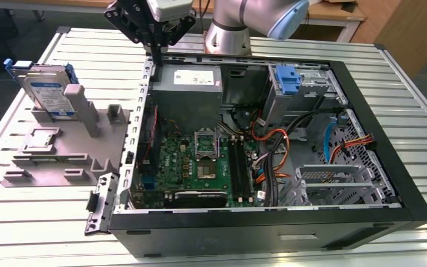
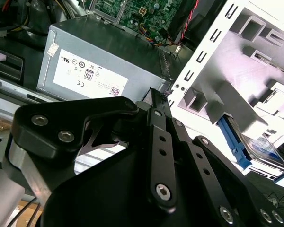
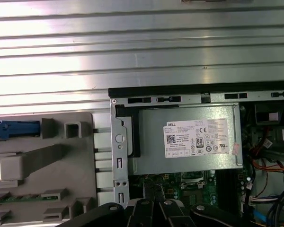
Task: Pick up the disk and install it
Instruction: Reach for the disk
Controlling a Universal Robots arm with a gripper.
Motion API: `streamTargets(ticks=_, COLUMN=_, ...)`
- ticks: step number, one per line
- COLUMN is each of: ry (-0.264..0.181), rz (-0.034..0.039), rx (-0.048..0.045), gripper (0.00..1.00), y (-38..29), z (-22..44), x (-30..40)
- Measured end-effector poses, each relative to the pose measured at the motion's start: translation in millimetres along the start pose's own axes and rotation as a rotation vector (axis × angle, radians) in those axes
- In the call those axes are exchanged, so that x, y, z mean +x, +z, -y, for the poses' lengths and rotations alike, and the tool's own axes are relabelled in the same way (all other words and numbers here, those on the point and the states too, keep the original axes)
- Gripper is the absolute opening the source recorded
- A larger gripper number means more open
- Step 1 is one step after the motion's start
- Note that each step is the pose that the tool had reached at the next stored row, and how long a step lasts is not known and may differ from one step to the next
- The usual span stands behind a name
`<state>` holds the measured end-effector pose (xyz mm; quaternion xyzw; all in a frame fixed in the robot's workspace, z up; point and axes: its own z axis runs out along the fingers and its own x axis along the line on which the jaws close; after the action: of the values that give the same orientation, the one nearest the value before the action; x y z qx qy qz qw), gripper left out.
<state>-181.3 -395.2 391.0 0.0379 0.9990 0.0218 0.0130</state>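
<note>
The disk (image 1: 47,92) stands on edge in a slot of the grey fixture (image 1: 58,158), on the exterior view's left, beside the open computer case (image 1: 273,217). It is silver with a white-and-blue label and a blue frame. Its blue frame edge also shows in both wrist views (image 2: 255,146) (image 3: 14,128). My gripper (image 1: 154,41) hangs above the case's back left corner, over the grey power supply box (image 1: 187,83), well apart from the disk. Its black fingers (image 2: 156,106) lie together with nothing between them.
Inside the case are the green motherboard (image 1: 198,161), orange and black cables (image 1: 273,144), an upright blue latch piece (image 1: 288,80) and a metal drive cage (image 1: 332,181). The case and fixture rest on a ribbed metal table (image 1: 43,222). A small chip sits on the fixture (image 1: 41,139).
</note>
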Motion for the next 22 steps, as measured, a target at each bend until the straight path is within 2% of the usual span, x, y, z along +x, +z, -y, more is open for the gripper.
streamTargets(ticks=10, ry=0.0, rz=0.0001, rx=0.0, gripper=0.1, y=0.0, z=0.1, x=1.6)
streamTargets(ticks=22, ry=0.0, rz=0.0, rx=0.0, gripper=0.1, y=-0.2, z=0.1, x=7.0)
